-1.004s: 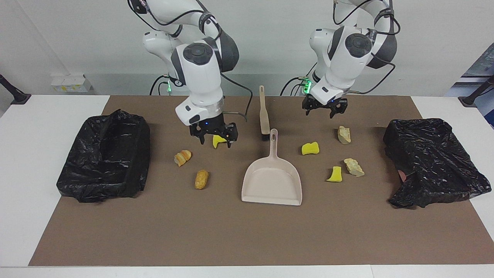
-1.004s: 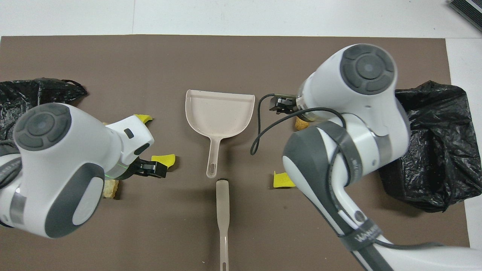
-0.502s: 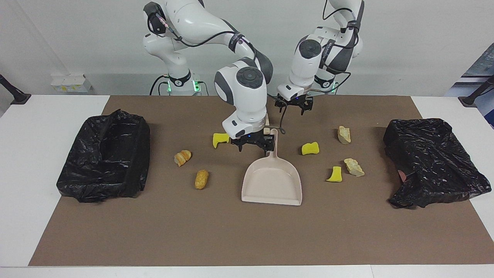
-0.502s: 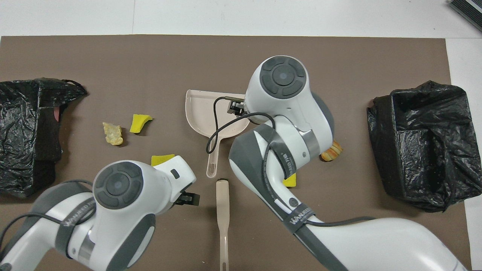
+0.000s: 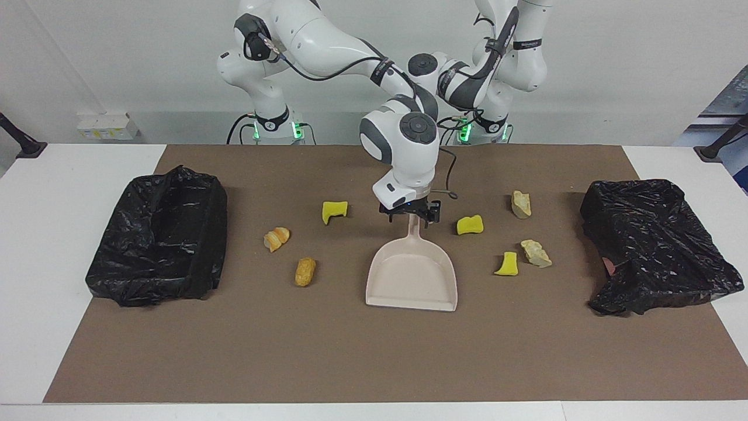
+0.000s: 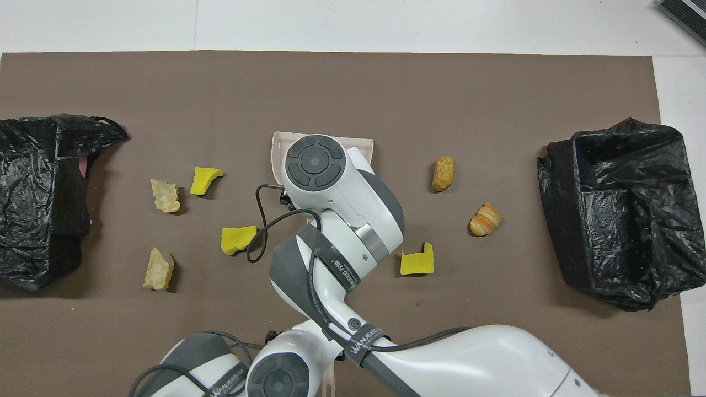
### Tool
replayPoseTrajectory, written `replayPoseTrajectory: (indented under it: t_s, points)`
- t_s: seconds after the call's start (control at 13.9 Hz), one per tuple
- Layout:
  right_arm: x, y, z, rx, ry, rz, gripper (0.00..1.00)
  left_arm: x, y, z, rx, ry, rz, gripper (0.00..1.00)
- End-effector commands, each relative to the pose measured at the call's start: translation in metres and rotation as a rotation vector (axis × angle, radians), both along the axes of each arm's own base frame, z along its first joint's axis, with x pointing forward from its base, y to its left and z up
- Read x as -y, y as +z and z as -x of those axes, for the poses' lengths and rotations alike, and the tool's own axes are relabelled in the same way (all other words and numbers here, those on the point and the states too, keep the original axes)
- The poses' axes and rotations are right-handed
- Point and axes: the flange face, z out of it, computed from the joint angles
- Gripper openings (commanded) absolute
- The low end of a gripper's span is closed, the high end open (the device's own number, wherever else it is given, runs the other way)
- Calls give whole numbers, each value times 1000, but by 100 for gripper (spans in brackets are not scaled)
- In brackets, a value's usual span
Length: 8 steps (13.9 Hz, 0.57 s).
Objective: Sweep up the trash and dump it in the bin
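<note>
Seven bits of trash [image 5: 470,224] flank the dustpan [image 5: 412,280]: three toward the right arm's end, four toward the left's. Its handle points at the robots, and the right gripper [image 5: 410,214] comes down over it, jaws spread. The left gripper [image 6: 271,334] moves open to the brush [image 6: 329,381].

From above you see the right arm [image 6: 342,220] covering most of the dustpan [image 6: 364,148]; its pincer is probably hidden beneath. Seven scraps [image 6: 239,239] lie scattered on the brown mat [image 6: 353,88], a black bin [image 6: 623,215] at each end.
</note>
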Motion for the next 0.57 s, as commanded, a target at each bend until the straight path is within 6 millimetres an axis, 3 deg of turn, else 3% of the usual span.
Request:
replayPoseTrajectory:
  t_s: [0.0, 0.14, 0.36, 0.5]
  points:
    - [-17, -9, 5, -21, 4, -19, 93, 7, -4, 24, -3, 46, 11, 100]
    - [-22, -5, 10, -39, -1, -43, 88, 8, -5, 27, -5, 73, 8, 100]
    - [-19, -15, 15, -62, 12, -37, 70, 9, -14, 26, -10, 79, -2, 80]
    - [-17, -21, 20, -83, 15, -35, 65, 9, -20, 21, -7, 88, 2, 59]
